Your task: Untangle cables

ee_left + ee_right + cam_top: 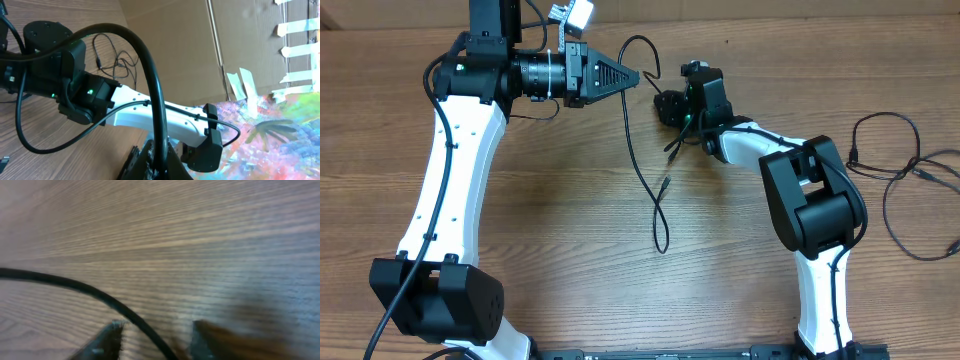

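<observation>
Overhead: cable [629, 140] runs top-to-bottom.

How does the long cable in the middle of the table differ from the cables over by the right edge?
The middle cable is one stretched-out strand; the right-edge cables lie in loose overlapping loops. The middle cable appears pinched in the left claw; the right-edge cables lie untouched. Both are thin and black.

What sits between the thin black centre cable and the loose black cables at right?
Overhead: only the white-and-black right arm separates centre cable from right cables; rest is bare wooden table.
</observation>
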Available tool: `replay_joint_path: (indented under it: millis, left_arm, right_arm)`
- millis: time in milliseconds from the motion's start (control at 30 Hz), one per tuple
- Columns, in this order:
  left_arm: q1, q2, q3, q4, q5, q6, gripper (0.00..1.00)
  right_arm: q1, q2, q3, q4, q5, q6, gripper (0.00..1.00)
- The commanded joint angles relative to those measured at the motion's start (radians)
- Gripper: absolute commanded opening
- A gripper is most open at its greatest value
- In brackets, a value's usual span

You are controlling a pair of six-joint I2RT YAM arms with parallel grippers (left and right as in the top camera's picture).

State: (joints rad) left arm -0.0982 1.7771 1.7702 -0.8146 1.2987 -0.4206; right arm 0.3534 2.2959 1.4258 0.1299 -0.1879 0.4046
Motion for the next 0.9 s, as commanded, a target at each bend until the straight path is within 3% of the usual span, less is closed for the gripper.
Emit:
replay_joint_path:
  millis: [0,200,533,867]
  left_arm:
    - [0.0,-0.03,0.019,0.003,-0.009,-0.014,0.04]
    - [0.0,-0.03,0.019,0.003,-0.01,-0.014,0.04]
    - [0.0,-0.03,0.019,-0.031,-0.132,-0.014,0.04]
    - [0.0,-0.029,0.019,-0.049,-0.292,-0.014,0.04]
  right_arm:
    - [0.007,0.069,-0.026,-0.035,-0.092,0.011,0.27]
    - [0.007,0.069,-0.026,-0.065,-0.121,0.011,0.04]
    - [-0.002,0.063,-0.025,-0.126,-0.369,0.025,0.04]
    - [-0.007,0.025,-0.024,-0.393,-0.479,0.071,0.04]
